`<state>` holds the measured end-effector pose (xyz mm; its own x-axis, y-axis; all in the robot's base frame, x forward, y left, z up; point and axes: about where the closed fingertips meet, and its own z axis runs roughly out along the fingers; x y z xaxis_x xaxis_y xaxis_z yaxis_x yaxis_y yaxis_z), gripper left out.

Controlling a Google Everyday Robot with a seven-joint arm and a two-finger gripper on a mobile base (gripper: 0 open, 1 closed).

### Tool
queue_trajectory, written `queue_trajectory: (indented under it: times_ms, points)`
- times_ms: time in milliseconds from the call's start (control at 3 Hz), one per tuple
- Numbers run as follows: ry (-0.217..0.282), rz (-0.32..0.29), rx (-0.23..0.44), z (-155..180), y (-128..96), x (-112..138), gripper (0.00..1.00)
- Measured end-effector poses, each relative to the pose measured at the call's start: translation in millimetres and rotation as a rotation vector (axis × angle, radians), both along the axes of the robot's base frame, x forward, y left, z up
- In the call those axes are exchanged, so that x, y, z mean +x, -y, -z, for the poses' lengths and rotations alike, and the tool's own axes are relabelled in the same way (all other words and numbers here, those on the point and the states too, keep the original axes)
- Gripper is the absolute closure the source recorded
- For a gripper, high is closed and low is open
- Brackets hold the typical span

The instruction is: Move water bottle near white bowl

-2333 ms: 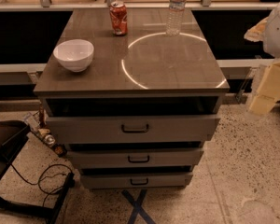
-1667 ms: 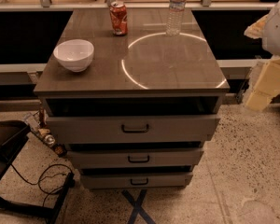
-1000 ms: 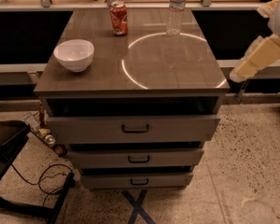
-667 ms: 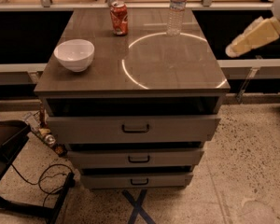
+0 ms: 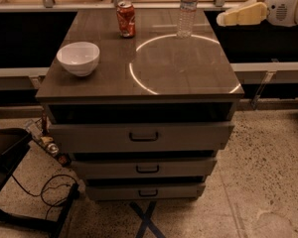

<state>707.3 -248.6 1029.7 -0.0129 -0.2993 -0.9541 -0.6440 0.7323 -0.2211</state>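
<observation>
The water bottle (image 5: 187, 11), clear ribbed plastic with a pale label band, stands upright at the back right of the dark tabletop (image 5: 188, 78). The white bowl (image 5: 78, 58) sits at the left side of the same top, well apart from the bottle. My gripper (image 5: 226, 19), cream-coloured, hangs level at the upper right on the white arm (image 5: 285, 4). It points left toward the bottle, a short way to the bottle's right and not touching it. It holds nothing.
A red soda can (image 5: 125, 19) stands at the back, between bowl and bottle. A bright ring of light lies on the tabletop. Below are three drawers (image 5: 143, 137). Cables (image 5: 44, 187) and a dark chair (image 5: 5, 157) are on the floor at left.
The arm has moved back from beside the table's right front to the far right, and the gripper now points left at bottle height. Bottle, can and bowl have not moved.
</observation>
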Motion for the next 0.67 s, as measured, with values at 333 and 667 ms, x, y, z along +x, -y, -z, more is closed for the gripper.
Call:
queue_trajectory:
  times_ms: [333, 667]
  points:
    - [0.000, 0.000, 0.000, 0, 0, 0, 0.00]
    - [-0.020, 0.039, 0.017, 6, -13, 7, 0.00]
